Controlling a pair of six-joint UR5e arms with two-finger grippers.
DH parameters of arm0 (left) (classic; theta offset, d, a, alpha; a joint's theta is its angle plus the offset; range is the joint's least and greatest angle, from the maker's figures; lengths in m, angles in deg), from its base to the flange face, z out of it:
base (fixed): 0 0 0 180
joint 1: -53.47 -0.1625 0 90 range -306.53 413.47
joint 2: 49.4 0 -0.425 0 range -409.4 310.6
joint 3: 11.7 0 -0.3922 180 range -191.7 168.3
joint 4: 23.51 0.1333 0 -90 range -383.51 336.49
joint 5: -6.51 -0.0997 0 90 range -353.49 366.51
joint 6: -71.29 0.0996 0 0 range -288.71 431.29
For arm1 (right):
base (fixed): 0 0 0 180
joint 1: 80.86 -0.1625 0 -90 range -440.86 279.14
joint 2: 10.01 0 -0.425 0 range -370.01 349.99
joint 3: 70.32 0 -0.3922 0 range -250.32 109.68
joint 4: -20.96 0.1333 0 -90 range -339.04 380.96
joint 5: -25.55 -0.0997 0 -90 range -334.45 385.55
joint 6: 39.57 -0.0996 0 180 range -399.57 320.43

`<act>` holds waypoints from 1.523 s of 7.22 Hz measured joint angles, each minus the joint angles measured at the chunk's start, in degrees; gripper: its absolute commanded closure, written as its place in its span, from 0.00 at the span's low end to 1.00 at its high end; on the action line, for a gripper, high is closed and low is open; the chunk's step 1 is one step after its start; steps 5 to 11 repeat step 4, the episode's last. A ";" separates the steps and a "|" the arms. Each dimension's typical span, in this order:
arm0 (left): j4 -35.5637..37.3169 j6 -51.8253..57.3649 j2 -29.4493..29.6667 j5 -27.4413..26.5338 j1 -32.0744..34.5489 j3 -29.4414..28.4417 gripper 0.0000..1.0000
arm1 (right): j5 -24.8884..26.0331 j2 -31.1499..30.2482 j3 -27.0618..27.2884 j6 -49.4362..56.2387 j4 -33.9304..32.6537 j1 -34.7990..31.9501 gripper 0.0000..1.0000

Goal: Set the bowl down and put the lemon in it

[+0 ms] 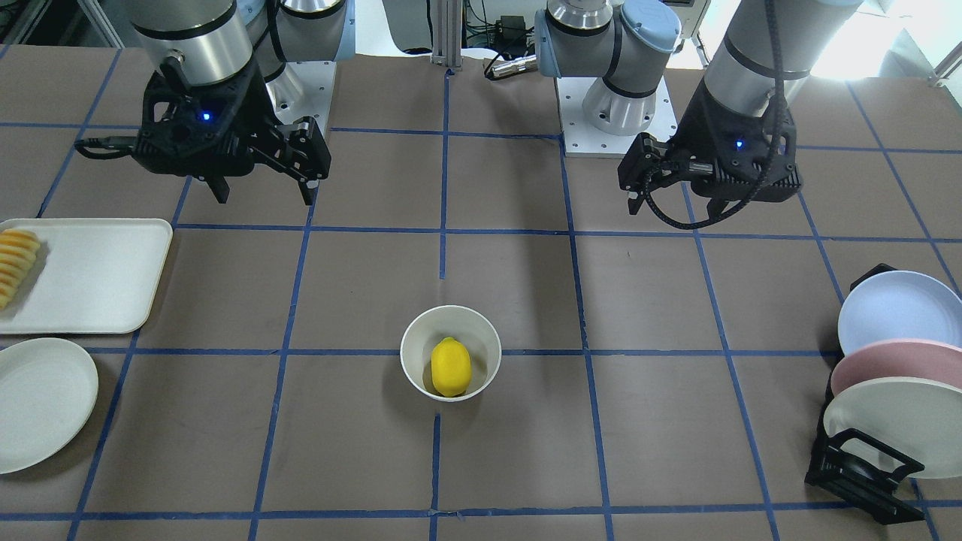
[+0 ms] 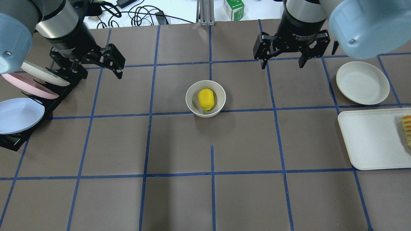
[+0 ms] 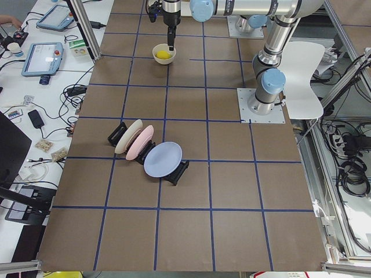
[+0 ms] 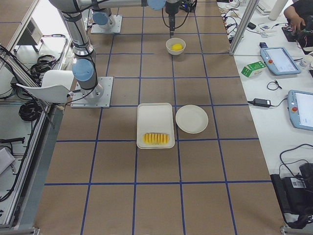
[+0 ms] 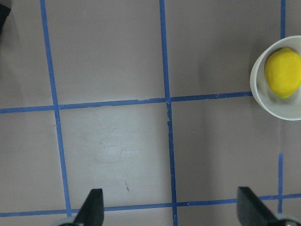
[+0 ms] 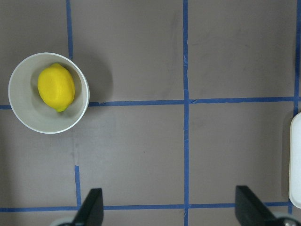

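The off-white bowl (image 2: 192, 100) stands upright at the table's middle, with the yellow lemon (image 2: 205, 99) lying inside it. Both show in the front view, bowl (image 1: 415, 353) and lemon (image 1: 451, 367). My left gripper (image 2: 99, 72) is open and empty, raised above the table to the bowl's left. Its wrist view shows the bowl (image 5: 263, 101) and lemon (image 5: 282, 73) at the right edge. My right gripper (image 2: 283, 65) is open and empty, raised to the bowl's right. Its wrist view shows the bowl (image 6: 23, 108) and lemon (image 6: 56, 87) at the upper left.
A black rack (image 2: 13, 142) with blue, pink and cream plates stands at the left edge. A flat cream plate (image 2: 362, 82) and a white tray (image 2: 372, 141) holding sliced pale orange pieces (image 2: 407, 128) lie at the right edge.
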 measured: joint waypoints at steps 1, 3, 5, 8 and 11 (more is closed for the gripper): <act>0.00 0.00 0.00 -0.02 0.04 0.02 0.00 | -0.08 -0.46 0.02 0.38 0.79 0.31 0.00; 0.00 0.00 0.00 0.01 0.06 0.02 0.00 | -0.03 -0.67 0.06 0.64 1.48 0.44 0.00; 0.00 0.00 0.00 0.03 0.08 -0.02 0.00 | 0.01 -0.67 0.07 0.70 1.59 0.46 0.00; 0.00 0.00 0.00 0.03 0.08 -0.02 0.00 | 0.01 -0.67 0.07 0.70 1.59 0.46 0.00; 0.00 0.00 0.00 0.03 0.08 -0.02 0.00 | 0.01 -0.67 0.07 0.70 1.59 0.46 0.00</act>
